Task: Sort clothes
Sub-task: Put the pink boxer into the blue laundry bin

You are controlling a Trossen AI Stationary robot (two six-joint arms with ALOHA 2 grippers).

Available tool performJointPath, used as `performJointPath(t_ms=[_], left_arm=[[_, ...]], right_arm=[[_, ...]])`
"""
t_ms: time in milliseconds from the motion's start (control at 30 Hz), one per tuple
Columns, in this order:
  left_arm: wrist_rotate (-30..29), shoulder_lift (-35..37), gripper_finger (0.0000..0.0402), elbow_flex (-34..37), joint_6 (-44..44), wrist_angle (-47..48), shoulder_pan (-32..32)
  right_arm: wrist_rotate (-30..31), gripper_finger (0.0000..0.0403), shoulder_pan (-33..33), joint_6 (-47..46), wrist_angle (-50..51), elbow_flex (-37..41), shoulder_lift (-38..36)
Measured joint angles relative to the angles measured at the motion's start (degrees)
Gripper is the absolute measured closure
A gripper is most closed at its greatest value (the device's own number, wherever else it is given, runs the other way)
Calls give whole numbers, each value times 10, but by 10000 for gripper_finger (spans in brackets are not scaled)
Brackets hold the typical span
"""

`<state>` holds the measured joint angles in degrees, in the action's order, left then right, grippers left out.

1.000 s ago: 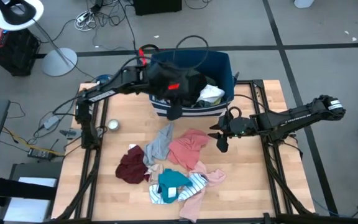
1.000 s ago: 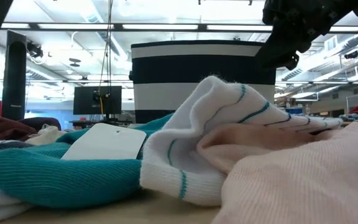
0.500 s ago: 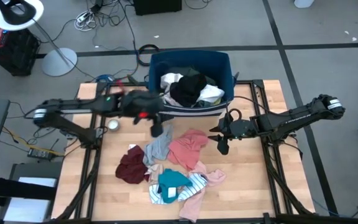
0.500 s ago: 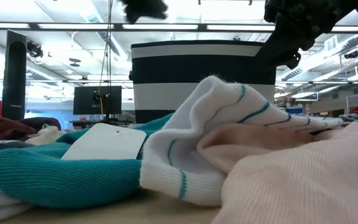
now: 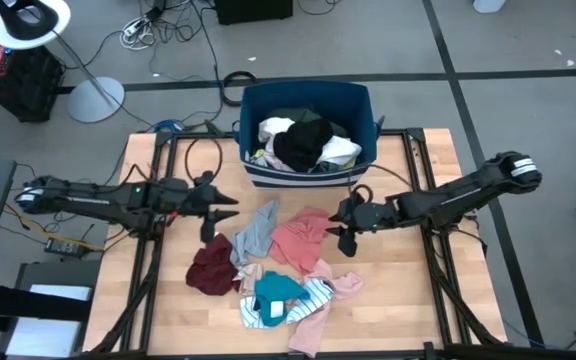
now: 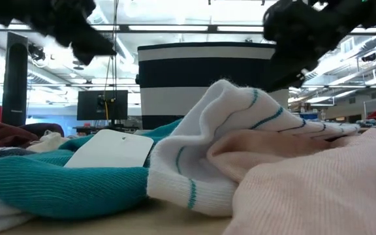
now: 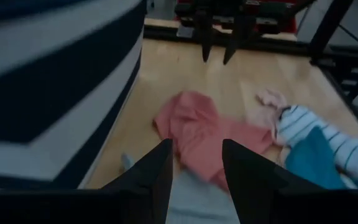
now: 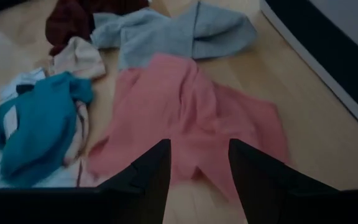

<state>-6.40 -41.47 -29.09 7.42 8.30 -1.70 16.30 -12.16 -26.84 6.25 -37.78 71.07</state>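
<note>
The pink garment (image 5: 301, 238) lies flat on the tabletop (image 5: 408, 300), in front of the blue bin (image 5: 308, 100), and both hands are directed at it from opposite sides. The right hand (image 5: 346, 222) is clearly the nearer one: it hangs just over the pink garment's right edge, fingers released and holding nothing. The left hand (image 5: 211, 205) is also released and empty, and it is closer to the grey garment (image 5: 256, 226) and the maroon garment (image 5: 211, 268) than to the pink one. I judge that the right arm is better placed for the pink piece.

The high view gives this whole layout, with the teal garment (image 5: 276, 290) and the striped garment (image 5: 308, 300) nearer the front edge. The right wrist view shows what the high view cannot: the pink cloth lies directly under the spread fingers (image 8: 146, 177), with folds to take. The low view shows mostly cloth close to the camera.
</note>
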Motion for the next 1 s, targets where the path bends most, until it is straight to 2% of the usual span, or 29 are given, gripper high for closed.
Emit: performJointPath(t_ms=[200, 400, 567, 700, 1000], left_arm=[[0, 37, 257, 68, 43, -33, 0], [56, 37, 257, 130, 16, -153, 0], [61, 38, 257, 173, -4, -229, 0], [60, 37, 257, 181, -42, -242, 1], [32, 37, 257, 181, -55, -254, 1]], right_arm=[[0, 238, 13, 67, -137, -6, 94], [0, 238, 30, 90, -138, -32, 156], [0, 238, 40, 91, -138, -52, 207], [-1, 238, 44, 94, -145, -53, 238], [-24, 247, 45, 72, -150, -54, 300]])
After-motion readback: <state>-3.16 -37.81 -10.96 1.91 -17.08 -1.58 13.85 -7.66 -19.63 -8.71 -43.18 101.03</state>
